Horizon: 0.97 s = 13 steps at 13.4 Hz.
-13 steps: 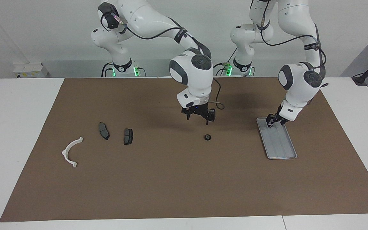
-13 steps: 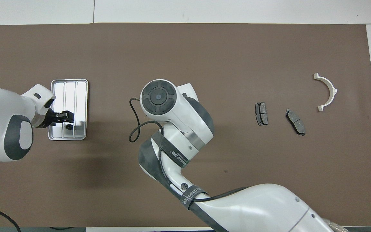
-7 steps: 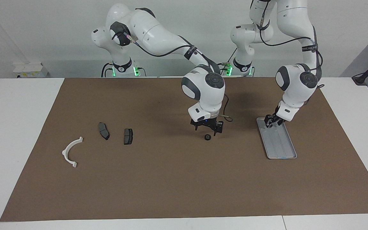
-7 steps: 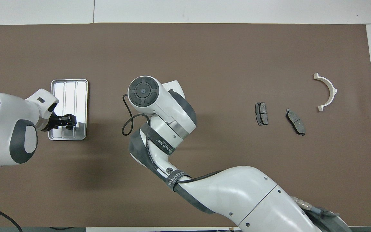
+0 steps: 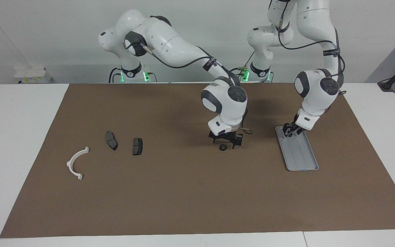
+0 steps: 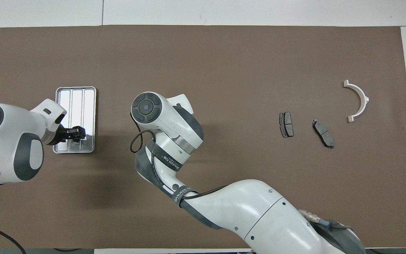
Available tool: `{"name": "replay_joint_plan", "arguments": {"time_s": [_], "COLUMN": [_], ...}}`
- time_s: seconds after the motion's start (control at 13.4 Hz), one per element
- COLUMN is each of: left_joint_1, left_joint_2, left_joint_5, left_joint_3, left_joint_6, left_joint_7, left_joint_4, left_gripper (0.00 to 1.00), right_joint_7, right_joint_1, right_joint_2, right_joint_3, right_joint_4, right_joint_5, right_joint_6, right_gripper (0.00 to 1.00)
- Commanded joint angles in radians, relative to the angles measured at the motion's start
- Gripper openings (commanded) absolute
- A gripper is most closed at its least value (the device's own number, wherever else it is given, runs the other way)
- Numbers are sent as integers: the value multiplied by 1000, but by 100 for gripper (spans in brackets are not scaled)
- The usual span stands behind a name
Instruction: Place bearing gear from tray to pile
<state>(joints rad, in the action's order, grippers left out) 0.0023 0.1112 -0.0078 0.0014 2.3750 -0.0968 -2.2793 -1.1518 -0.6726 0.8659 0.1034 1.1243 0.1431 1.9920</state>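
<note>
A small black bearing gear point(image 5: 223, 147) lies on the brown mat between the tray point(image 5: 302, 156) and the pile. My right gripper point(image 5: 225, 142) is open and low over the gear, one finger on each side of it. In the overhead view the right arm's hand hides both the gear and that gripper. The silver tray point(image 6: 77, 94) lies toward the left arm's end. My left gripper point(image 5: 289, 131) point(image 6: 74, 133) hangs over the end of the tray nearer to the robots. The pile is a white half-ring bracket point(image 5: 76, 162) point(image 6: 359, 101) and two dark brake pads point(image 5: 111, 140) point(image 6: 286, 124).
The second brake pad point(image 5: 137, 146) point(image 6: 323, 128) lies beside the first, toward the right arm's end. The brown mat point(image 5: 183, 199) covers most of the white table. The right arm stretches across the middle of the mat.
The right gripper has come down over the gear, moving toward the left arm's end. The left gripper has shifted slightly over the tray's near end.
</note>
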Motion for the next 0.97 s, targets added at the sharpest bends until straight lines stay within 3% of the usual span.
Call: {"name": "replay_joint_plan", "arguments": {"time_s": [0.0, 0.22, 0.89], "left_joint_1": [-18, -16, -16], "left_joint_2": [-10, -10, 10], "left_joint_5": [-12, -12, -12], "left_joint_3": [8, 8, 8], "left_joint_6": [38, 36, 64], "left_joint_7": [-17, -15, -14], "left_joint_4": [-32, -32, -32], "left_gripper": [64, 62, 61], "right_joint_7": [-20, -22, -23], "right_joint_1": [-5, 1, 14], "right_joint_2": [21, 21, 10], "right_joint_3": [-2, -2, -1], "right_joint_4": [-37, -29, 11], "right_joint_5": [23, 18, 4], "right_joint_6": [-18, 8, 45], "right_gripper": [100, 95, 93]}}
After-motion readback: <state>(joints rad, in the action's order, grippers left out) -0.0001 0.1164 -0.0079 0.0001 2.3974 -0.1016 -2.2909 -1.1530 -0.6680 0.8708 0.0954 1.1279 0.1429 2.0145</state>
